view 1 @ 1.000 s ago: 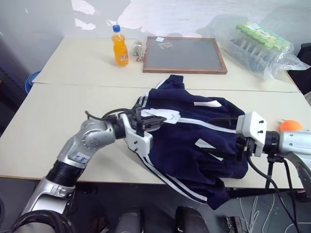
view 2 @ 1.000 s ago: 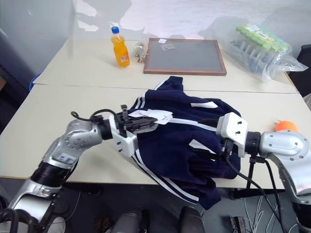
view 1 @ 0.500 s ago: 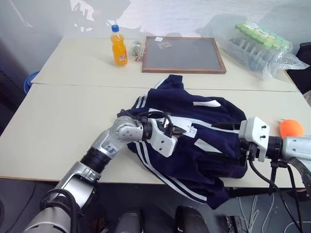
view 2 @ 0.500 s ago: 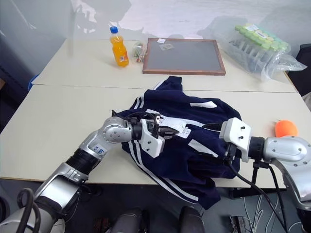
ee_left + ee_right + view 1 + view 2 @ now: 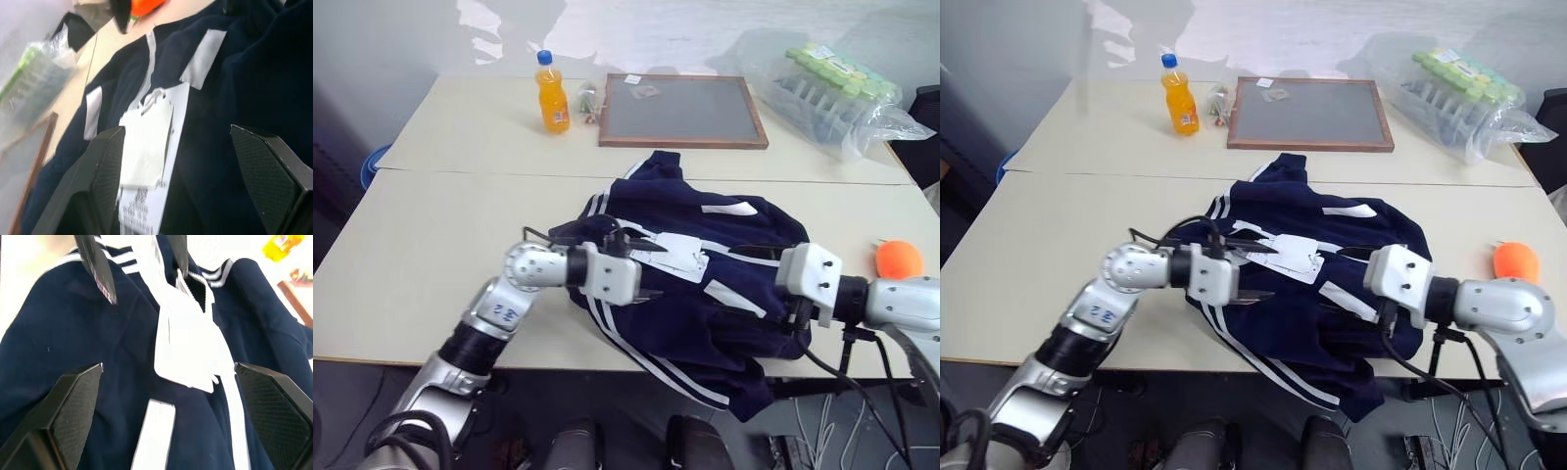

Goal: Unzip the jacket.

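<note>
1 jacket [image 5: 705,284], 1 bottle [image 5: 553,93], 1 board [image 5: 683,110], 1 orange ball [image 5: 899,258], 1 bag of tubes [image 5: 842,93], 2 hands: left [image 5: 641,269], right [image 5: 795,311].

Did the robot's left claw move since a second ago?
Yes. The left claw has opened and slid right along the jacket, farther from the table's left edge, over the white tags.

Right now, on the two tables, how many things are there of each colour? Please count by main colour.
Navy blue: 1, the soft fabric track jacket
Orange: 2, the plastic drink bottle and the small round ball
Grey: 1, the wooden-framed slate board
Green: 1, the clear plastic bag of green-capped tubes
Unclear colour: 1, the small clutter beside the bottle
Total: 6
</note>
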You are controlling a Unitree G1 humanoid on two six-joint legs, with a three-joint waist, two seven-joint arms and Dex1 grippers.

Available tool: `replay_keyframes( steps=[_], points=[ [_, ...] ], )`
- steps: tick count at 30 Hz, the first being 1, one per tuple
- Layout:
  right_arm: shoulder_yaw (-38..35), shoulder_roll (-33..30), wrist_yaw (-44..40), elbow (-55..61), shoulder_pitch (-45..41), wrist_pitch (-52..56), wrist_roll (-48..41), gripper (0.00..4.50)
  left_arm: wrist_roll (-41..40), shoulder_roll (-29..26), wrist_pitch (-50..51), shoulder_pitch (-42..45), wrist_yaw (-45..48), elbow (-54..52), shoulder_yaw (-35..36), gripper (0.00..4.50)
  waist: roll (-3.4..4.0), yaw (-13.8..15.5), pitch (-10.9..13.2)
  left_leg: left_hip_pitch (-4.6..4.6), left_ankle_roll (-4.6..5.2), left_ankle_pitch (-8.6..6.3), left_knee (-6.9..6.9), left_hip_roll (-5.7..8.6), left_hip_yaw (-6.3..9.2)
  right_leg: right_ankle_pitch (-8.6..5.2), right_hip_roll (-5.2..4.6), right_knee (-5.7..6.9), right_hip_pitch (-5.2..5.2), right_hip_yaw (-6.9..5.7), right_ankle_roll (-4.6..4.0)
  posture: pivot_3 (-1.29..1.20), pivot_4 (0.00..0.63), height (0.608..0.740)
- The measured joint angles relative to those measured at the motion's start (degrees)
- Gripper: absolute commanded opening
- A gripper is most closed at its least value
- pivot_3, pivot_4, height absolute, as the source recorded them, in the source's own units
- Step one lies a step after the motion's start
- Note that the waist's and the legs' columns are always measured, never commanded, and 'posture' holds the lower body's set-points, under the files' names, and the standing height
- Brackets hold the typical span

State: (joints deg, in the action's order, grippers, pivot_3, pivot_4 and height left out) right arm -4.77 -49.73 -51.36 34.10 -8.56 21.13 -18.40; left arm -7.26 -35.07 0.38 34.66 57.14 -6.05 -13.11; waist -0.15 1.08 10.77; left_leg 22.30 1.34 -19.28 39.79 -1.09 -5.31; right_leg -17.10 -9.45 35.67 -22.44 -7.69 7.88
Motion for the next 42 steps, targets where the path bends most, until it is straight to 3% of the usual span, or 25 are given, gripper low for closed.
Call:
replay_keyframes(
  steps=[7, 13, 18, 31, 34, 42],
  points=[
    [11.80, 8.46, 9.15, 1.05, -4.01, 0.10, 9.71, 4.50, -14.22, -9.50, 19.07, 3.58, 10.00, 4.30, 10.09, 3.59, 0.00, 0.34, 0.00, 0.01, -0.01, 0.00, 0.01, 0.06, -0.02, 0.00, 0.01, -0.01, 0.00, 0.02, 0.00, 0.00, 0.150, 0.740],
    [20.34, 12.80, 15.12, -7.18, -7.58, -3.93, 21.89, 4.50, -14.35, -8.52, 19.61, 6.73, 12.07, 9.26, 9.99, 3.59, -0.02, 0.14, 0.00, 0.06, -0.01, 0.00, 0.00, 0.06, -0.16, 0.00, 0.02, -0.01, -0.04, 0.00, 0.00, 0.00, 0.150, 0.740],
    [21.59, 14.81, 18.40, -12.90, -9.12, -7.12, 27.93, 4.50, -13.37, -7.70, 18.33, 7.33, 12.50, 9.26, 9.52, 3.59, -0.02, -0.31, -0.01, 0.07, -0.02, 0.01, -0.04, 0.06, -0.19, 0.00, 0.02, -0.01, -0.07, 0.00, 0.00, 0.00, 0.150, 0.740],
    [18.69, 17.45, 17.88, -14.03, -12.56, -6.33, 27.64, 4.50, -11.51, -6.15, 16.22, 7.30, 11.71, 9.78, 9.51, 3.59, -0.02, -1.20, -0.01, 0.07, -0.03, 0.01, -0.08, 0.05, -0.16, 0.00, 0.03, -0.01, -0.08, 0.00, 0.00, 0.00, 0.150, 0.740],
    [18.06, 17.45, 17.51, -14.03, -12.86, -5.92, 27.51, 3.94, -11.43, -6.08, 16.04, 7.30, 11.57, 9.84, 9.51, 3.62, -0.02, -1.13, -0.01, 0.07, -0.03, 0.01, -0.07, 0.05, -0.16, 0.00, 0.03, -0.01, -0.08, 0.00, 0.00, 0.00, 0.150, 0.740],
    [20.40, 19.33, 18.80, -16.26, -12.98, -5.91, 31.80, 1.22, -10.55, -4.63, 15.12, 7.31, 11.25, 11.15, 9.51, 3.62, -0.01, -1.27, 0.00, 0.07, -0.03, 0.01, -0.09, 0.05, -0.18, 0.00, 0.03, -0.01, -0.10, 0.01, 0.00, 0.00, 0.150, 0.740]
  ],
)
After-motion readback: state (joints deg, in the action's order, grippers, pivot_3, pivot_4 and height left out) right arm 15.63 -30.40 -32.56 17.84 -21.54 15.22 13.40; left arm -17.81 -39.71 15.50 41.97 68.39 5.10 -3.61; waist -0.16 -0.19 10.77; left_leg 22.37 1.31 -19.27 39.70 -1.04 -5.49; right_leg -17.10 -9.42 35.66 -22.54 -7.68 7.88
